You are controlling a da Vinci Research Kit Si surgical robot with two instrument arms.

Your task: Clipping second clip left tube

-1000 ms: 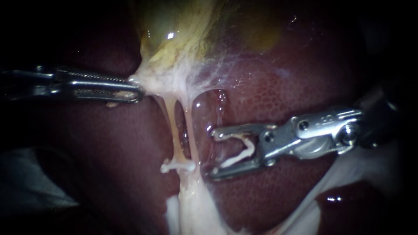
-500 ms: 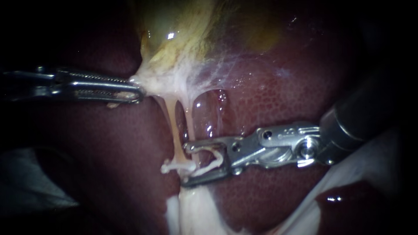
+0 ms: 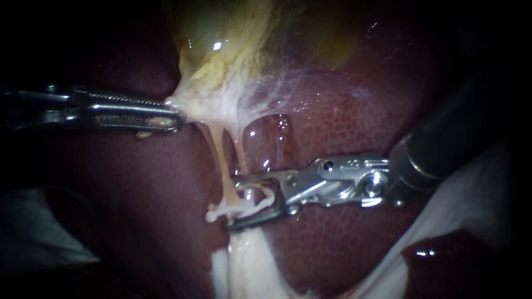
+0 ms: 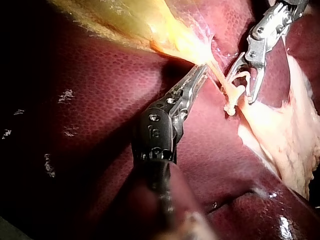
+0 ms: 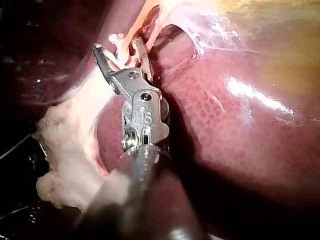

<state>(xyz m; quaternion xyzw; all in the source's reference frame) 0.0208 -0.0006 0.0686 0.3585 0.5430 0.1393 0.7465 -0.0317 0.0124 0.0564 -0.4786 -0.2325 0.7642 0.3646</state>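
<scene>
Two pale tubes run down from the gallbladder [image 3: 238, 44]: the left tube [image 3: 220, 158] and the right tube [image 3: 239, 152]. A white clip [image 3: 213, 212] sits across the left tube low down. My right instrument [image 3: 234, 202] holds a white open clip [image 3: 260, 200] in jaws that stand wide apart, just above the seated clip. Those jaws straddle the right tube and their tips reach the left tube; how far it lies inside I cannot tell. My left instrument [image 3: 173, 117] is shut on whitish tissue at the gallbladder's neck, pulling it left. The left wrist view shows both instruments, left [image 4: 199, 74] and right [image 4: 243, 85].
Dark red liver [image 3: 343, 122] lies behind and around the tubes. Pale fatty tissue [image 3: 244, 266] hangs below the seated clip and shows under my right instrument's shaft [image 5: 65, 145]. A pale sheet [image 3: 471, 194] lies below that shaft.
My right instrument has moved left across the liver with its clip, from just right of the tubes to over them. My left instrument and the seated clip have not moved.
</scene>
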